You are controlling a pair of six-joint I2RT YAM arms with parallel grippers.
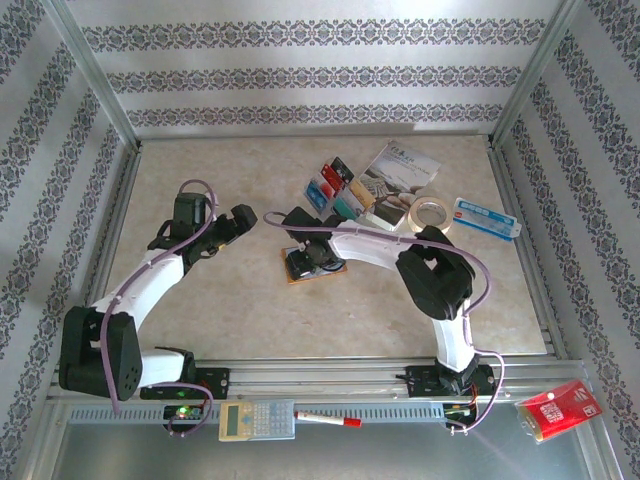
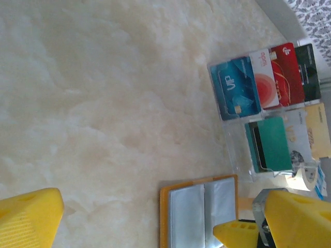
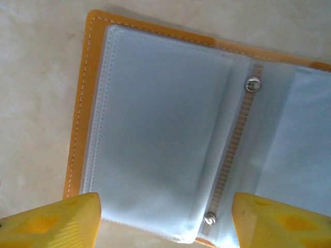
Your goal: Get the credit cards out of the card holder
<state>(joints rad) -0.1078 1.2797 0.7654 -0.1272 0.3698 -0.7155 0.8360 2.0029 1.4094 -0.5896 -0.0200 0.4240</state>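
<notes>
Marbled beige table, walled in patterned paper: the orange card holder lies spread open near its centre, clear sleeves up, directly beneath the right gripper, whose yellow fingers stand apart on either side of it, gripping nothing. The credit cards lie in a cluster just beyond the holder, beside a brochure, while the left gripper hovers nearby, jaws spread and empty.
</notes>
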